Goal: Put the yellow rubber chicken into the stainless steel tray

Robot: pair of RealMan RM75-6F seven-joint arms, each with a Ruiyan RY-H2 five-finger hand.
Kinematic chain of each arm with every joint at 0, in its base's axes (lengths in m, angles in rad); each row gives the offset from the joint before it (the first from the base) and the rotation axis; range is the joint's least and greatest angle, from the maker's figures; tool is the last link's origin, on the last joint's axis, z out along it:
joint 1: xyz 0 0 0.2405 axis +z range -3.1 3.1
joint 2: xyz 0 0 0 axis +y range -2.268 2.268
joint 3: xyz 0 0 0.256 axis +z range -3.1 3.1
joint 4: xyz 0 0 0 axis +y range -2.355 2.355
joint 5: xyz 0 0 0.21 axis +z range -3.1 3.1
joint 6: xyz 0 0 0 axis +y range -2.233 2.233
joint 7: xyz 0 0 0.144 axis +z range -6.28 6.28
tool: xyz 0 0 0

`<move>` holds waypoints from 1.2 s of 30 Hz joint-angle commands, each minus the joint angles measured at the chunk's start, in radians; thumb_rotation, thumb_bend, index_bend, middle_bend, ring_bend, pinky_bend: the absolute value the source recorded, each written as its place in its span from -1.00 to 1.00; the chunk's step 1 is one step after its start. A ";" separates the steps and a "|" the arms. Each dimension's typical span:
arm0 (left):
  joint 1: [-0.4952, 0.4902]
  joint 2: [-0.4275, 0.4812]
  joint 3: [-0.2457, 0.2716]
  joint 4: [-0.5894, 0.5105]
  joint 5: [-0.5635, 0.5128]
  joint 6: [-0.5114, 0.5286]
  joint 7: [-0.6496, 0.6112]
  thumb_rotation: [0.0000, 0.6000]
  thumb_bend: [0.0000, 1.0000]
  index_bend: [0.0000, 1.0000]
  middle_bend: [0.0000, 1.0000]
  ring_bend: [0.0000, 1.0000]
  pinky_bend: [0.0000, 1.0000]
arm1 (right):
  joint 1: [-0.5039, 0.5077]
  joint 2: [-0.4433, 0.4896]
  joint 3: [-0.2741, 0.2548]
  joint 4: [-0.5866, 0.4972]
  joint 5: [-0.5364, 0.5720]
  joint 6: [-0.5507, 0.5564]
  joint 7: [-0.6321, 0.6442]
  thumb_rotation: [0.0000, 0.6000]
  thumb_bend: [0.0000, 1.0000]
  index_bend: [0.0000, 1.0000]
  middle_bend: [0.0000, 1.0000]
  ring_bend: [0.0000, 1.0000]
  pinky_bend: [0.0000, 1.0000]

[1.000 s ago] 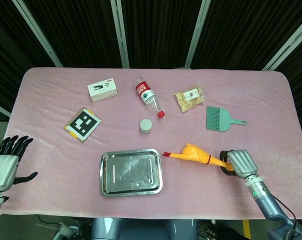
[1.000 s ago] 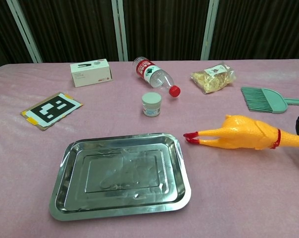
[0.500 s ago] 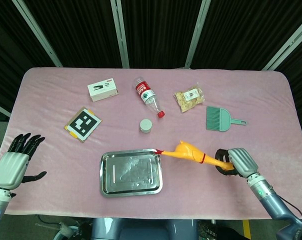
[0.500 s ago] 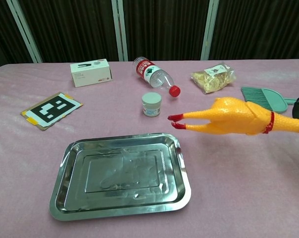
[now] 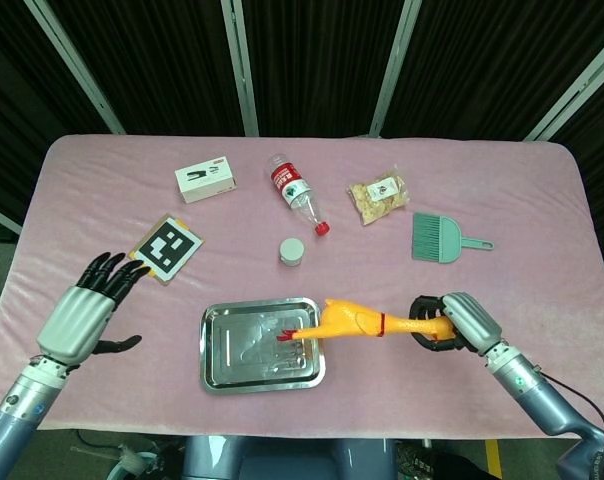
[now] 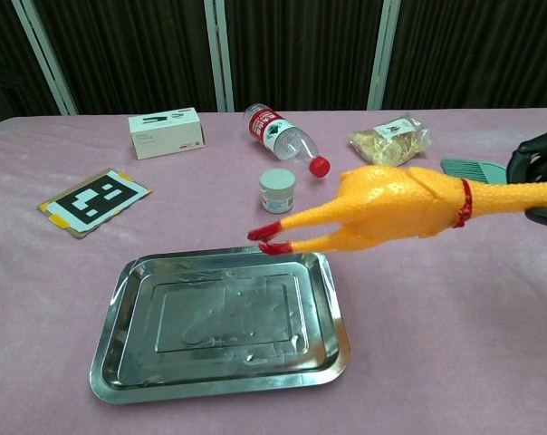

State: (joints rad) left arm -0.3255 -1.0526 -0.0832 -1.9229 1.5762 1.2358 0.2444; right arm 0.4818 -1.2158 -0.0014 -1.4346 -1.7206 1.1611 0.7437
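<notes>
The yellow rubber chicken [image 5: 354, 323] [image 6: 387, 205] hangs in the air, lying level, its red feet over the right edge of the stainless steel tray [image 5: 217, 372] [image 6: 119, 362]. My right hand [image 5: 450, 322] [image 6: 541, 160] grips the chicken's neck end, to the right of the tray. My left hand [image 5: 82, 315] hovers open with fingers spread at the table's front left, well left of the tray; the chest view does not show it.
A white jar [image 5: 291, 251] stands just behind the tray. Further back lie a plastic bottle [image 5: 295, 192], a white box [image 5: 205, 180], a snack bag [image 5: 377, 196] and a green dustpan brush [image 5: 440, 238]. A marker card [image 5: 166, 248] lies at the left.
My right hand has lifted the chicken off the cloth and carried it left, its feet now over the tray's right edge. My left hand has risen forward and to the right.
</notes>
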 commanded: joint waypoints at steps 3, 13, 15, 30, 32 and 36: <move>-0.116 -0.040 -0.042 -0.079 -0.053 -0.151 0.074 1.00 -1.00 -0.80 -0.82 -0.97 -0.98 | 0.021 -0.009 -0.001 -0.024 -0.014 -0.003 0.000 1.00 0.43 0.63 0.34 0.32 0.66; -0.269 -0.203 -0.131 -0.107 -0.207 -0.248 0.264 1.00 -1.00 -0.86 -0.85 -0.97 -0.98 | 0.052 -0.035 0.028 -0.058 0.051 -0.042 -0.005 1.00 0.47 0.65 0.35 0.33 0.66; -0.292 -0.245 -0.140 -0.107 -0.229 -0.249 0.301 1.00 -1.00 -0.86 -0.85 -0.97 -0.98 | 0.057 -0.040 0.039 -0.064 0.073 -0.051 -0.012 1.00 0.48 0.66 0.36 0.33 0.67; -0.418 -0.480 -0.165 -0.037 -0.406 -0.221 0.474 1.00 -1.00 -0.82 -0.85 -0.97 -0.98 | 0.092 -0.061 0.105 -0.105 0.213 -0.123 -0.045 1.00 0.50 0.69 0.38 0.36 0.69; -0.429 -0.516 -0.170 -0.019 -0.413 -0.196 0.500 1.00 -1.00 -0.81 -0.84 -0.97 -0.97 | 0.092 -0.060 0.106 -0.110 0.219 -0.127 -0.049 1.00 0.50 0.69 0.38 0.36 0.69; -0.449 -0.582 -0.186 0.015 -0.435 -0.145 0.545 1.00 -0.98 -0.78 -0.80 -0.88 -0.94 | 0.093 -0.058 0.104 -0.120 0.221 -0.131 -0.047 1.00 0.50 0.69 0.38 0.36 0.70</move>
State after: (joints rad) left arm -0.7605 -1.6062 -0.2579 -1.9275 1.1577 1.0666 0.7688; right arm 0.5748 -1.2742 0.1030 -1.5537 -1.4997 1.0301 0.6964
